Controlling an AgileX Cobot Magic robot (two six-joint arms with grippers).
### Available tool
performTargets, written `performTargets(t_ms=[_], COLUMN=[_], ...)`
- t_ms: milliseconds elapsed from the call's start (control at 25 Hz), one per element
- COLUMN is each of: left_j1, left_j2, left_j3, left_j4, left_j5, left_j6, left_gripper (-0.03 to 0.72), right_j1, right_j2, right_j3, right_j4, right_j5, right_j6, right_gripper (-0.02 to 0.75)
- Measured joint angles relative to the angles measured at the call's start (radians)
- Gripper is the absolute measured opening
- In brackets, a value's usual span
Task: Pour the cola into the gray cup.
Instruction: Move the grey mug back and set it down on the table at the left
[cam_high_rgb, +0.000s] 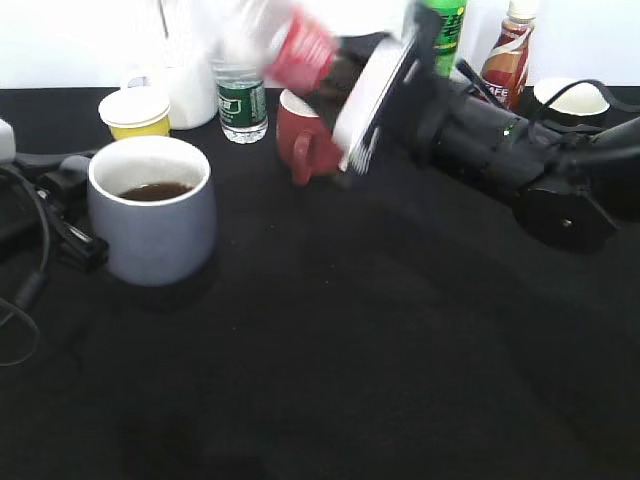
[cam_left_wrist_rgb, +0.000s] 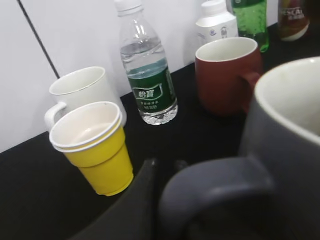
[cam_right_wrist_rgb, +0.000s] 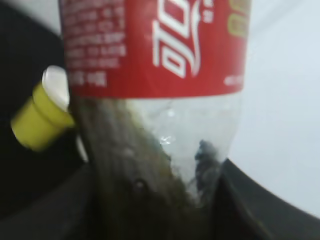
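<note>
The gray cup (cam_high_rgb: 155, 225) is held in the air over the left of the black table with dark liquid in its white inside. It fills the right of the left wrist view (cam_left_wrist_rgb: 290, 125). My left gripper (cam_high_rgb: 75, 215) is shut on the cup's handle (cam_left_wrist_rgb: 167, 167). My right gripper (cam_high_rgb: 345, 75) is shut on the cola bottle (cam_high_rgb: 300, 45) and holds it tilted, neck toward the left, in the air above the table's back, right of the cup. In the right wrist view the bottle's red label (cam_right_wrist_rgb: 155, 45) and its brown liquid sit between the jaws (cam_right_wrist_rgb: 155, 200).
Behind the gray cup stand a yellow paper cup (cam_high_rgb: 135, 112), a white mug (cam_high_rgb: 190, 95), a green-labelled water bottle (cam_high_rgb: 241, 100) and a red mug (cam_high_rgb: 305, 140). A green bottle (cam_high_rgb: 445, 30), a coffee bottle (cam_high_rgb: 508, 55) and a black mug (cam_high_rgb: 570, 100) stand back right. Cables (cam_high_rgb: 25, 290) lie left.
</note>
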Motion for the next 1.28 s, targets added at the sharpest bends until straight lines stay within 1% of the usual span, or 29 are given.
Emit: performTargets(t_ms=[80,120,160,200,280,360,400,480,520,600,640,720,760,800,880,1040,1200,1280], left_j1=[0.0,0.0,0.0,0.0,0.0,0.001,0.001,0.01,0.036,0.133,0.198,0.306,0.34,0.357,0.361,0.361,0.361,0.361], left_j2=[0.0,0.0,0.0,0.0,-0.002,-0.037,-0.055,-0.062,-0.062,-0.062,-0.056,0.011,0.068,0.126,0.26,0.524,0.686,0.724], left_j3=[0.0,0.0,0.0,0.0,0.0,0.002,0.002,0.002,0.002,0.002,-0.002,-0.05,-0.093,-0.14,-0.245,-0.444,-0.6,-0.665], left_j4=[-0.018,-0.048,-0.091,-0.133,-0.186,-0.298,-0.352,-0.461,-0.471,-0.47,-0.467,-0.452,-0.429,-0.41,-0.384,-0.357,-0.309,-0.289], left_j5=[-0.031,-0.047,-0.051,-0.063,-0.081,-0.083,-0.088,-0.097,-0.098,-0.12,-0.127,-0.131,-0.133,-0.134,-0.135,-0.134,-0.13,-0.118], left_j6=[-0.001,-0.004,-0.004,-0.004,-0.005,0.004,0.046,0.102,0.109,0.112,0.112,0.112,0.112,0.112,0.111,0.053,0.044,0.031], left_gripper=[0.061,0.061,0.061,0.061,0.061,0.061,0.061,0.061,0.061,0.061,0.061,0.061,0.061,0.061,0.061,0.061,0.06,0.06], right_j1=[0.0,0.0,0.0,0.0,0.0,0.0,0.0,0.0,-0.001,-0.001,-0.001,-0.001,-0.001,-0.001,-0.001,-0.001,-0.001,-0.001], right_j2=[0.0,-0.006,-0.017,-0.03,-0.058,-0.086,-0.092,-0.092,-0.092,-0.092,-0.092,-0.093,-0.1,-0.114,-0.131,-0.131,-0.131,-0.131], right_j3=[0.0,0.002,0.017,0.045,0.136,0.233,0.27,0.314,0.321,0.322,0.322,0.322,0.322,0.322,0.322,0.322,0.322,0.322], right_j4=[0.008,0.012,0.037,0.096,0.252,0.383,0.444,0.544,0.558,0.561,0.561,0.561,0.561,0.561,0.561,0.561,0.561,0.561], right_j5=[0.0,-0.001,-0.004,-0.011,-0.047,-0.077,-0.082,-0.082,-0.082,-0.082,-0.082,-0.082,-0.082,-0.083,-0.084,-0.083,-0.083,-0.083], right_j6=[0.29,0.394,0.448,0.473,0.484,0.472,0.448,0.426,0.425,0.422,0.422,0.422,0.422,0.421,0.421,0.42,0.42,0.42], right_gripper=[0.384,0.384,0.384,0.384,0.384,0.384,0.384,0.384,0.384,0.384,0.384,0.384,0.384,0.384,0.384,0.384,0.384,0.383])
